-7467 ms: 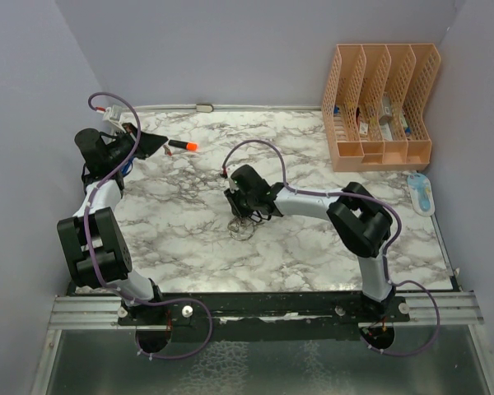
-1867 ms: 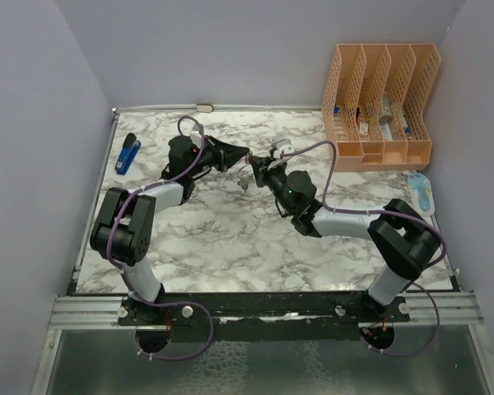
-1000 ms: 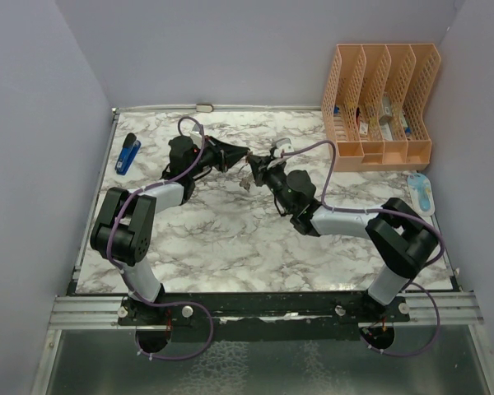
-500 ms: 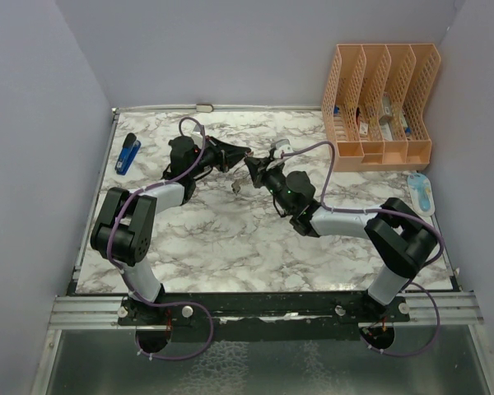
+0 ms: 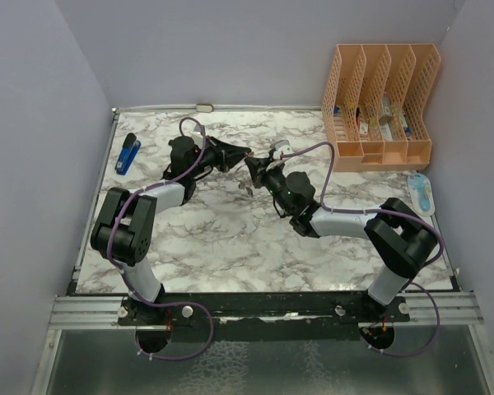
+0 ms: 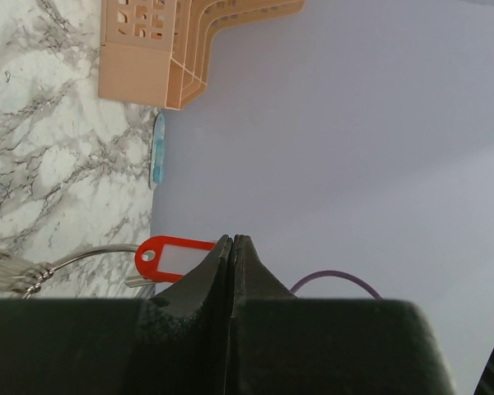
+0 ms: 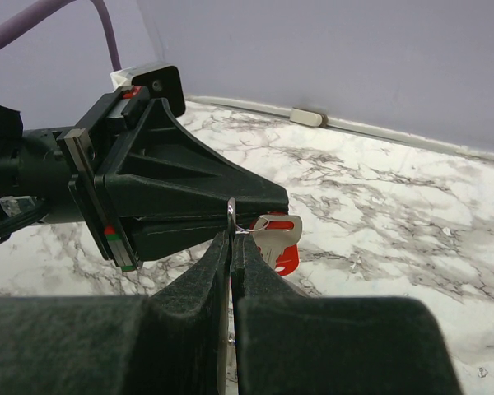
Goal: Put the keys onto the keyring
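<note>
My right gripper (image 5: 249,164) (image 7: 232,234) hangs above the back middle of the marble table, shut on a thin strip of silver metal, the keyring (image 7: 231,216) seen edge-on. A silver key (image 7: 273,234) and its red tag (image 7: 286,257) are just past those fingertips. Several small keys (image 5: 245,188) dangle below. My left gripper (image 5: 247,154) (image 6: 232,239) meets it tip to tip, shut, with the red tag between its fingertips. In the left wrist view the red tag (image 6: 174,255) and the ring's wire (image 6: 90,257) lie just beside its tip.
A peach file organizer (image 5: 379,99) stands at the back right, with a blue-and-white object (image 5: 421,192) in front of it by the right wall. A blue stapler (image 5: 129,152) lies at the back left. Purple walls close in the table on three sides.
Since the oldest frame the right gripper has lifted the keyring off the table and both arms have met at the back middle. In the last second only the dangling keys swing slightly.
</note>
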`<state>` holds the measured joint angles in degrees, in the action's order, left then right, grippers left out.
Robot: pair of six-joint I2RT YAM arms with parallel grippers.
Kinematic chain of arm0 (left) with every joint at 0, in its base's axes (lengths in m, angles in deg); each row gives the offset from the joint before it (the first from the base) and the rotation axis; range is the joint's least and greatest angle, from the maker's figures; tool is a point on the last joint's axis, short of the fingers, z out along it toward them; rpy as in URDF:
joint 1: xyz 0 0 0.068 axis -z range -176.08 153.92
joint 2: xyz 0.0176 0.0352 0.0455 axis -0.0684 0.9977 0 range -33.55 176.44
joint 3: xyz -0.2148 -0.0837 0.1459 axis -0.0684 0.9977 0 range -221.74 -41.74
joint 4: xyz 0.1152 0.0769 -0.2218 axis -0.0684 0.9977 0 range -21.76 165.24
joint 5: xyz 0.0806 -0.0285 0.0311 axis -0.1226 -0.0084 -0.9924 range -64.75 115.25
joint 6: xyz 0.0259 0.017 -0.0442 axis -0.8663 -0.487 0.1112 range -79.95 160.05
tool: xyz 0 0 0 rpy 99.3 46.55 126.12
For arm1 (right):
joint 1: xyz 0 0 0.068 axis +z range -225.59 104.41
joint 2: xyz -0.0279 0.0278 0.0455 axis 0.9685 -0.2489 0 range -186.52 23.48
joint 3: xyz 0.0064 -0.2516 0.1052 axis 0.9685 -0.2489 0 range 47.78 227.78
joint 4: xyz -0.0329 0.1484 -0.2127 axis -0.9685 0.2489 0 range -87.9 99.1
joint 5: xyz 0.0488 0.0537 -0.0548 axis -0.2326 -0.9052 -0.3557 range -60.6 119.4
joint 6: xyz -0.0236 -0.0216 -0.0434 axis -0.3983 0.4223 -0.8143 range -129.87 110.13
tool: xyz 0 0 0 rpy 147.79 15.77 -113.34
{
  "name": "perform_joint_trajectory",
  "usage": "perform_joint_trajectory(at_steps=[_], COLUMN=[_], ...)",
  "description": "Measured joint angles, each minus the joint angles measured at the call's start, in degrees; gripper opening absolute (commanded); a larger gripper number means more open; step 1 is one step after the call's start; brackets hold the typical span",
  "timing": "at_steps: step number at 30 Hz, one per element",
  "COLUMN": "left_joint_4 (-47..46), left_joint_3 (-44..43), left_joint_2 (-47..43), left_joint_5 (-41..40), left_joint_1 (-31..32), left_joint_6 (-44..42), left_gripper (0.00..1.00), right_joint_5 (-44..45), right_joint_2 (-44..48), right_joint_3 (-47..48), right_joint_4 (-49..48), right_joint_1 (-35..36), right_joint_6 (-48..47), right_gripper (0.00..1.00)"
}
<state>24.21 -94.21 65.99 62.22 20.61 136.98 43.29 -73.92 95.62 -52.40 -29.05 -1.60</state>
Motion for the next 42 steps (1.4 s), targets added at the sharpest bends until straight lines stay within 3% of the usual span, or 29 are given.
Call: perform_joint_trajectory(at_steps=[42], left_joint_4=[0.0], left_joint_3=[0.0], left_joint_2=[0.0], left_joint_5=[0.0], left_joint_1=[0.31], left_joint_6=[-0.83], left_gripper=[0.0], right_joint_5=[1.7], right_joint_2=[1.4], right_joint_3=[-0.42], right_joint_4=[1.29], right_joint_1=[-0.07], right_joint_6=[-1.55], right_gripper=[0.01])
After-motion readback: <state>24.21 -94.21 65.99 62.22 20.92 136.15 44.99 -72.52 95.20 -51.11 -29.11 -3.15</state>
